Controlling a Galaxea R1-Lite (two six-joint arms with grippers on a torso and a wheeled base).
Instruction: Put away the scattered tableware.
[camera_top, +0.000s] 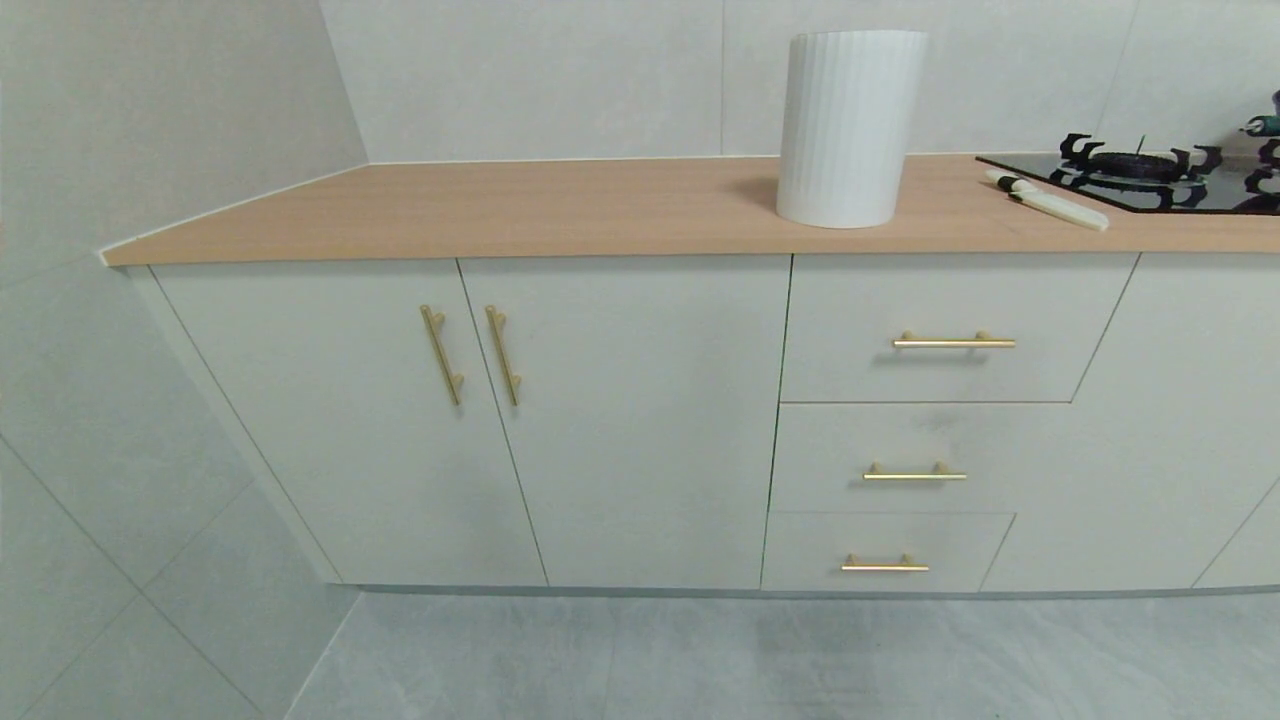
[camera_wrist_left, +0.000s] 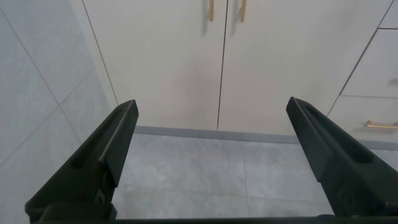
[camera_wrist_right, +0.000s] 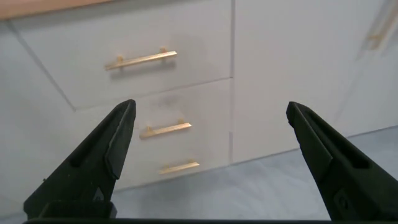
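Left gripper (camera_wrist_left: 211, 104) and right gripper (camera_wrist_right: 210, 106) gape low before the cabinet (camera_top: 620, 420).

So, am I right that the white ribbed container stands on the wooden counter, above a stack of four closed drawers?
Not quite: the head view shows three closed drawers in that stack, not four, each with a gold bar handle. The rest holds: the white ribbed container does stand on the wooden counter, above them.
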